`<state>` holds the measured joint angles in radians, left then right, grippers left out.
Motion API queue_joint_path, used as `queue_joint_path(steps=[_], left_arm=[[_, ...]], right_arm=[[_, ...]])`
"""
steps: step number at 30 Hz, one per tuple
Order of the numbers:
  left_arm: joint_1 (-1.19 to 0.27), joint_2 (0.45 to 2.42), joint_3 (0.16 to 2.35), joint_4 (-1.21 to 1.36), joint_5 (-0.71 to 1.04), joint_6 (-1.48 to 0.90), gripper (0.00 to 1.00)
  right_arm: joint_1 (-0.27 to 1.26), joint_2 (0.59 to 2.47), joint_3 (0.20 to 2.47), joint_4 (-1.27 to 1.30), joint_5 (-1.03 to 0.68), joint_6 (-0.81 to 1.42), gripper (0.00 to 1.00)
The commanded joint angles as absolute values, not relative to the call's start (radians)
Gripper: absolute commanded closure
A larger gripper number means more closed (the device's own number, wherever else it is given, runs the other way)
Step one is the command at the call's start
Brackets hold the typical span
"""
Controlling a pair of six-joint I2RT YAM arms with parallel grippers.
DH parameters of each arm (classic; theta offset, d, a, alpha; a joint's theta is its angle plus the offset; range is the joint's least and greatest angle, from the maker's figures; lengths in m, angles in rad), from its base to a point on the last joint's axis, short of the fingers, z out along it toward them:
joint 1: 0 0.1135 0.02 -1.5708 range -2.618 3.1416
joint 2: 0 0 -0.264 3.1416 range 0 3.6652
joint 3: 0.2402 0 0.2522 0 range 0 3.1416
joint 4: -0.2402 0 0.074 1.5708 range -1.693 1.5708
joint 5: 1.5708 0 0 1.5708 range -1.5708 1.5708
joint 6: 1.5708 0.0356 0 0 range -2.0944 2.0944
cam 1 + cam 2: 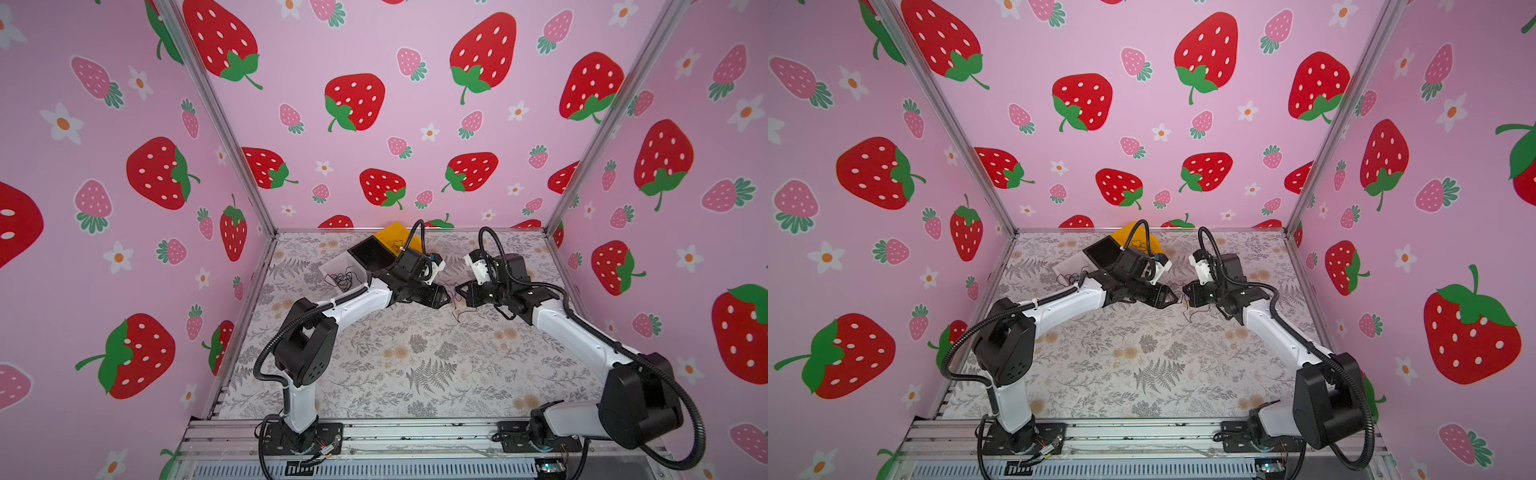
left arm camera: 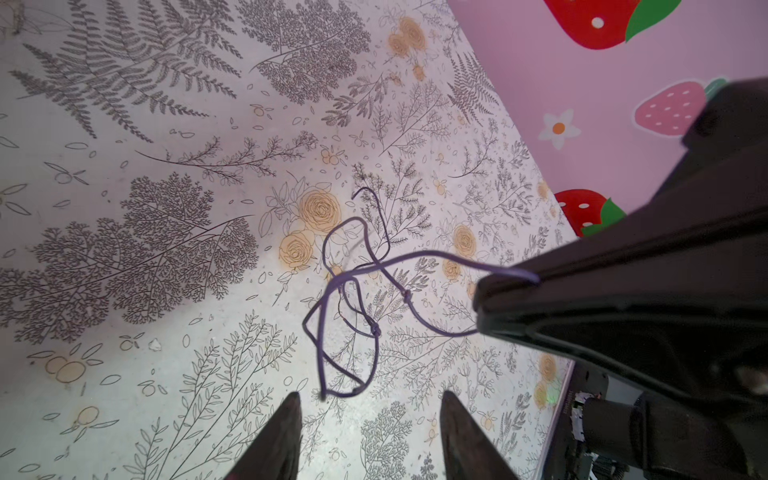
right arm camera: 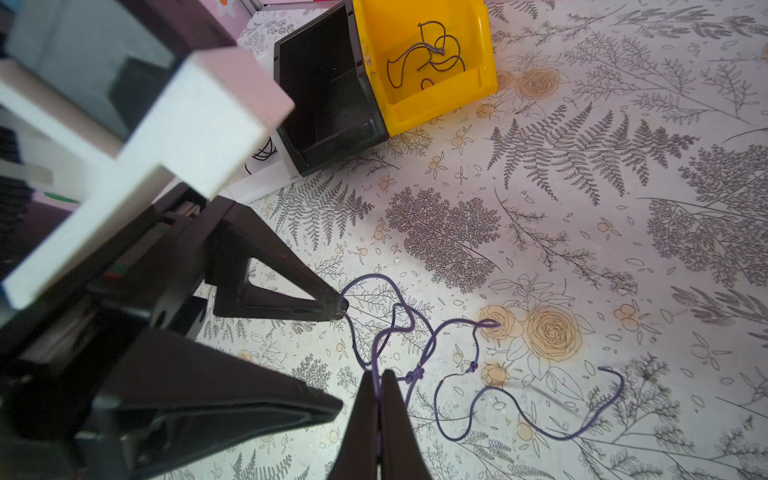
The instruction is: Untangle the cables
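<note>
**Right fingers pinch the tangle, left fingers stand spread**

- Both arms meet tip to tip around the middle of the table (image 1: 415, 353), which is covered in a grey fern and peach rose print.
- Your right fingers (image 3: 365, 415) are pressed together on one strand of the cables (image 3: 419, 332), a thin, kinked bundle of purple wire. The strand runs straight down into the seam between the two fingers.
- Your left fingers (image 2: 286, 436) stand spread and hold nothing. In the left wrist view the tangle hangs just ahead of the gap between them.
- In the right wrist view one loop comes right up against the tip of one left finger. The other left finger is clear of the wire.
- The tangle is several loops crossing each other, with small tight knots where the strands meet.
- One long free end curves away from the right fingers over the print and throws a soft shadow. You cannot tell from these views how much of the wire actually rests on the table.
- In both top views the cables sit between the two sets of fingertips, with a thin strand trailing below them on the right arm's side.
- Three bins stand in a row at the back of the table on the left arm's side, well apart from the tangle.
  - The yellow plastic bin (image 3: 440, 104) holds a separate coil of dark wire (image 3: 428, 54).
  - The black plastic bin (image 3: 332, 137) sits against the yellow one.
  - The white translucent bin (image 1: 332, 264) is just beside the black one and holds a clump of black wire (image 1: 343, 280).
</note>
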<state>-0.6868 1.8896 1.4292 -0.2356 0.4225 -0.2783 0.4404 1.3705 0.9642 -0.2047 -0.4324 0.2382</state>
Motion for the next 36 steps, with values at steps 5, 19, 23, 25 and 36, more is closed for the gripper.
queue_joint_path(steps=[5, 19, 23, 25, 36], left_arm=[[-0.668, 1.905, 1.443, -0.174, 0.347, -0.285, 0.54], [-0.571, 1.882, 1.489, -0.246, 0.286, -0.232, 0.85], [-0.547, 1.869, 1.513, -0.274, 0.254, -0.209, 0.93], [-0.533, 1.854, 1.517, -0.291, 0.230, -0.196, 0.99], [-0.492, 1.734, 1.498, -0.352, 0.209, -0.115, 1.00]], right_arm=[[0.454, 1.335, 1.008, -0.230, -0.463, 0.230, 1.00], [0.454, 1.392, 1.111, -0.238, -0.483, 0.206, 1.00], [0.454, 1.421, 1.149, -0.250, -0.457, 0.196, 1.00], [0.454, 1.437, 1.173, -0.271, -0.423, 0.179, 1.00], [0.433, 1.523, 1.217, -0.282, -0.348, 0.150, 1.00]])
